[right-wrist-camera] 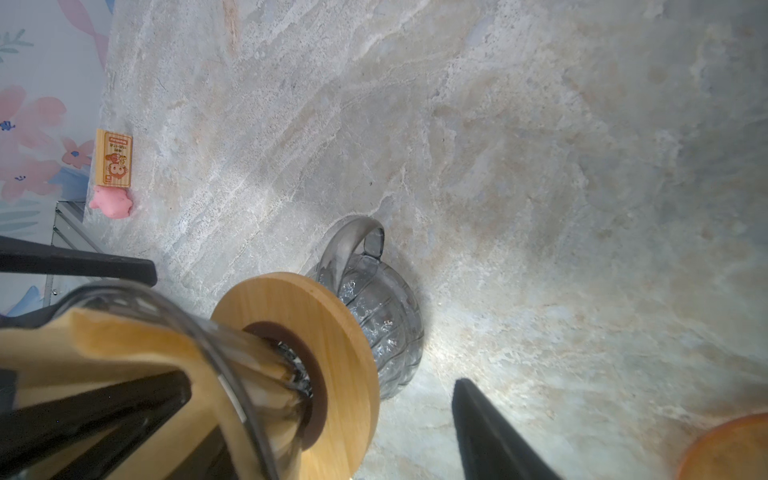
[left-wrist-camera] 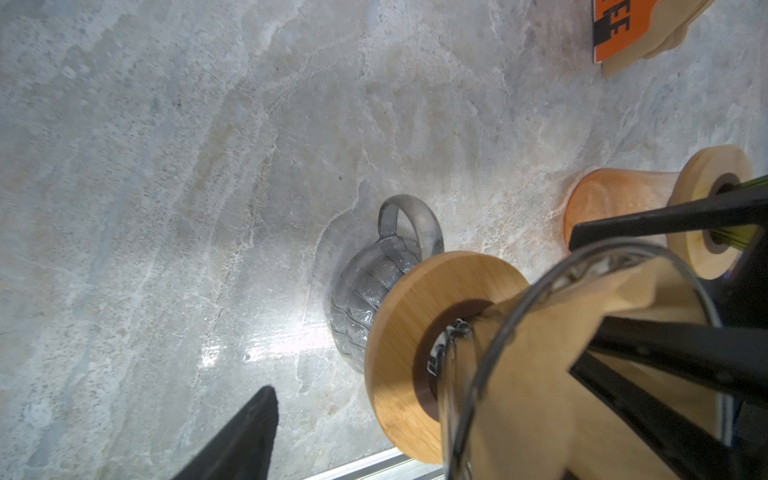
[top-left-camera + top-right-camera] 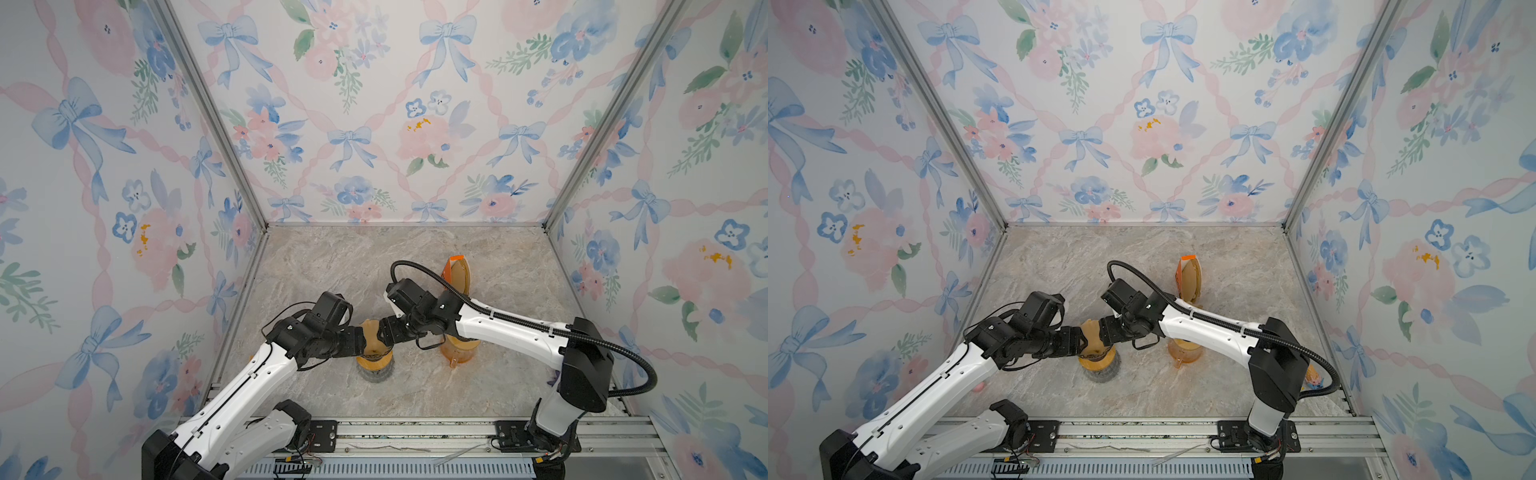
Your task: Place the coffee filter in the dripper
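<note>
The dripper (image 3: pixel 376 360) (image 3: pixel 1098 360) is a clear glass cone in a round wooden collar (image 2: pixel 399 332) (image 1: pixel 332 332), seated on a ribbed glass server (image 2: pixel 363 286) (image 1: pixel 382 316). The brown paper coffee filter (image 3: pixel 371 330) (image 3: pixel 1091 330) (image 2: pixel 536 374) (image 1: pixel 124 345) stands inside the cone, its top edge above the rim. My left gripper (image 3: pixel 360 340) (image 2: pixel 424 378) comes in from the left and my right gripper (image 3: pixel 383 332) (image 1: pixel 322 382) from the right. Both are open, each straddling the cone's wall with one finger inside the filter and one outside it.
An orange glass vessel with a wooden collar (image 3: pixel 457 351) (image 2: pixel 615 199) stands just right of the dripper, under the right arm. Behind it is an orange-labelled pack of filters (image 3: pixel 457 274) (image 2: pixel 623 29). A small wooden block (image 1: pixel 114 158) and a pink toy (image 1: pixel 112 201) lie by the wall.
</note>
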You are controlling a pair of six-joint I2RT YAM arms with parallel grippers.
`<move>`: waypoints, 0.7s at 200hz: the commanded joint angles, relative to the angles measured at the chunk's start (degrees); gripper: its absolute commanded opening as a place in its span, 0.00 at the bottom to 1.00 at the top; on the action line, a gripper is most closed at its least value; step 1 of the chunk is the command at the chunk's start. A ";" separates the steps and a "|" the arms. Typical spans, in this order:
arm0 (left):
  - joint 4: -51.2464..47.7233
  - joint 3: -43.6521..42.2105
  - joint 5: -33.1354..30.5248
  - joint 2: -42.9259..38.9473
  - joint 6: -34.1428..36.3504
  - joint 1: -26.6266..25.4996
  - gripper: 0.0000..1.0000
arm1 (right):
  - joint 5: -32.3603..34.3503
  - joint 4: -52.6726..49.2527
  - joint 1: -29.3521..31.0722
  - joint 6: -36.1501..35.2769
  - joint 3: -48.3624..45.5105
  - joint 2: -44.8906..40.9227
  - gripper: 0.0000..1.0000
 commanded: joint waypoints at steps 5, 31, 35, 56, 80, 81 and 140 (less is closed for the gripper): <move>-0.65 -0.21 -0.70 0.30 1.10 0.44 0.76 | 1.67 -2.39 0.31 -0.65 0.63 1.40 0.70; -0.63 -0.57 -0.70 0.55 1.09 0.44 0.76 | 2.22 -2.32 0.33 -0.67 0.15 0.80 0.70; -0.61 -0.65 -0.71 0.57 1.11 0.47 0.76 | 2.14 -2.17 0.29 -0.67 0.09 0.65 0.70; -0.61 -0.66 -0.62 0.61 1.10 0.51 0.76 | 1.42 -0.86 0.29 -0.61 -0.36 -0.98 0.70; -0.61 -0.22 -0.58 0.55 1.10 0.45 0.76 | -0.65 1.06 0.31 -2.68 -0.64 -3.00 0.70; -0.61 -0.22 -0.55 0.51 1.10 0.44 0.76 | -0.84 1.15 0.33 -2.69 -0.60 -3.03 0.70; -0.61 0.31 -0.20 0.74 1.04 0.39 0.76 | -3.29 -1.44 1.24 -1.98 -0.31 -4.99 0.71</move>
